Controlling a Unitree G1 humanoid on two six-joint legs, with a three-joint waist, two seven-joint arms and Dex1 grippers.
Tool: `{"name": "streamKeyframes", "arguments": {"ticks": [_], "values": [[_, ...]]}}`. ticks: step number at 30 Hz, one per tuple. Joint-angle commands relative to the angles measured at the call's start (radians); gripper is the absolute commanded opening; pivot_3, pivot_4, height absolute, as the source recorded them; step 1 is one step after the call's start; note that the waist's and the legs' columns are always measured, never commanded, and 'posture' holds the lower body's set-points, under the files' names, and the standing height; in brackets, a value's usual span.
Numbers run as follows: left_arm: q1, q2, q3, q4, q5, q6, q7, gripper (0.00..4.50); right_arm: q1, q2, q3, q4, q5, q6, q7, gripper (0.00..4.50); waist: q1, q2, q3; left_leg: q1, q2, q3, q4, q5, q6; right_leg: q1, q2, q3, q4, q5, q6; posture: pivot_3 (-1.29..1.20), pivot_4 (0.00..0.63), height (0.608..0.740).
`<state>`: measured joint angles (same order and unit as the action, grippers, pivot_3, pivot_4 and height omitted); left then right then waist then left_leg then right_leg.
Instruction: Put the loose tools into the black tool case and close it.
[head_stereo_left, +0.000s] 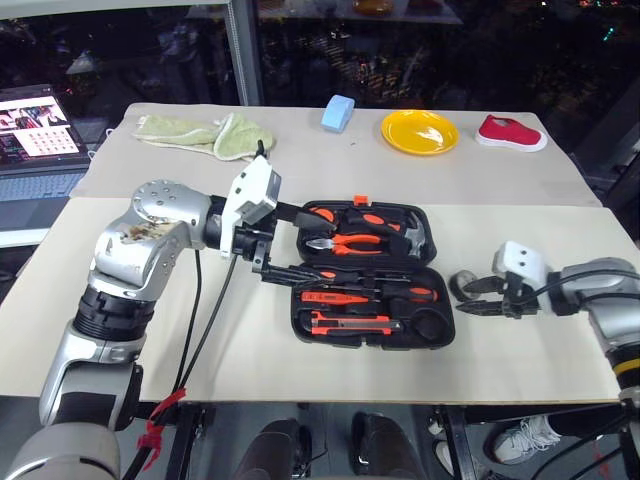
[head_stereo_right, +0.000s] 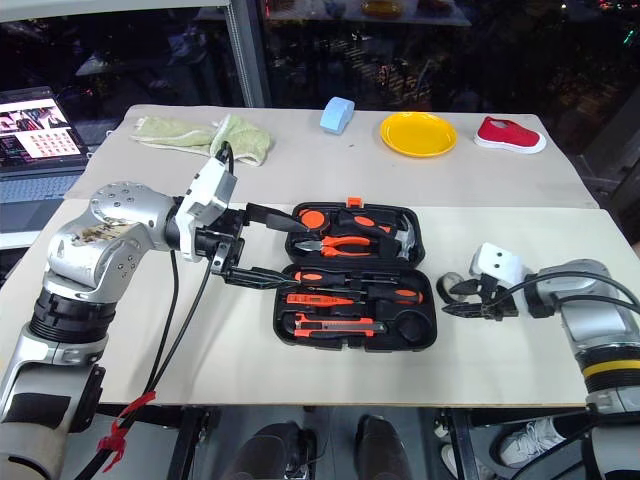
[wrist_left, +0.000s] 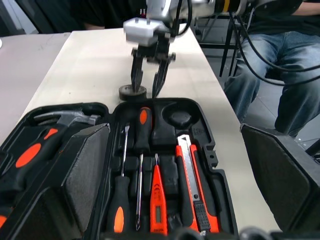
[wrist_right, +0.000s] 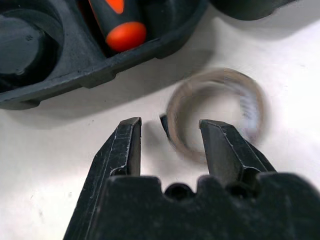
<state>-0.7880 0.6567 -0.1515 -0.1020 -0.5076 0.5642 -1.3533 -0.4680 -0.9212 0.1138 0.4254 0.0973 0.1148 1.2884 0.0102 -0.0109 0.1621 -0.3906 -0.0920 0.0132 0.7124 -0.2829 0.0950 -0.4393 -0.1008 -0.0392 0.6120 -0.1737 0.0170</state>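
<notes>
Open black tool case holds screwdrivers, knife — tape roll outside, right gripper parted.

No readable text anywhere, honestly. The laptop screen at the far left edge has a page up with little tiles and a dark banner, but it's way too small to make out any words. No labels or brand marks legible on anything else either.
</notes>
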Motion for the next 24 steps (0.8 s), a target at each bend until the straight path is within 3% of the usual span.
{"name": "streamKeyframes", "arguments": {"ticks": [1,6,12,17,24], "values": [[-0.025,-0.002,0.009,-0.02,0.002,-0.022,0.004,4.5,-0.022,0.002,-0.006,0.037,-0.021,-0.048,-0.008,1.53,-0.001,0.0,0.0,0.001,0.0,0.0,0.0,0.0,0.0,0.001,0.0,0.0,0.0,0.0,0.0,0.0,0.15,0.732],[-0.017,-0.007,0.003,-0.027,0.0,-0.023,0.004,4.5,0.006,-0.025,-0.039,0.014,0.002,-0.074,0.012,0.04,0.0,0.0,0.0,0.001,0.0,0.0,0.0,0.0,0.0,0.001,0.0,0.0,0.0,0.0,0.0,0.0,0.15,0.732],[0.002,-0.011,-0.012,-0.054,-0.01,-0.013,-0.006,4.5,0.156,-0.139,-0.151,-0.261,0.135,0.013,0.109,0.04,0.008,0.002,0.001,-0.001,0.0,-0.001,0.0,0.0,0.0,-0.001,0.0,0.0,-0.001,0.0,0.0,0.0,0.15,0.732],[0.032,0.003,-0.037,-0.088,-0.006,-0.028,-0.04,4.5,0.269,-0.175,-0.249,-0.644,0.334,0.269,0.078,0.04,0.0,0.002,0.001,-0.001,0.001,-0.001,0.0,0.0,0.0,-0.001,0.001,0.0,-0.001,0.0,0.0,0.0,0.15,0.732],[0.024,-0.006,-0.05,-0.08,0.0,-0.04,-0.046,4.5,0.331,-0.149,-0.155,-0.842,0.273,0.321,-0.034,0.04,0.012,0.002,0.002,0.0,0.001,-0.002,0.001,-0.001,0.0,0.001,0.0,0.0,-0.001,0.0,0.0,0.0,0.15,0.732]]}}
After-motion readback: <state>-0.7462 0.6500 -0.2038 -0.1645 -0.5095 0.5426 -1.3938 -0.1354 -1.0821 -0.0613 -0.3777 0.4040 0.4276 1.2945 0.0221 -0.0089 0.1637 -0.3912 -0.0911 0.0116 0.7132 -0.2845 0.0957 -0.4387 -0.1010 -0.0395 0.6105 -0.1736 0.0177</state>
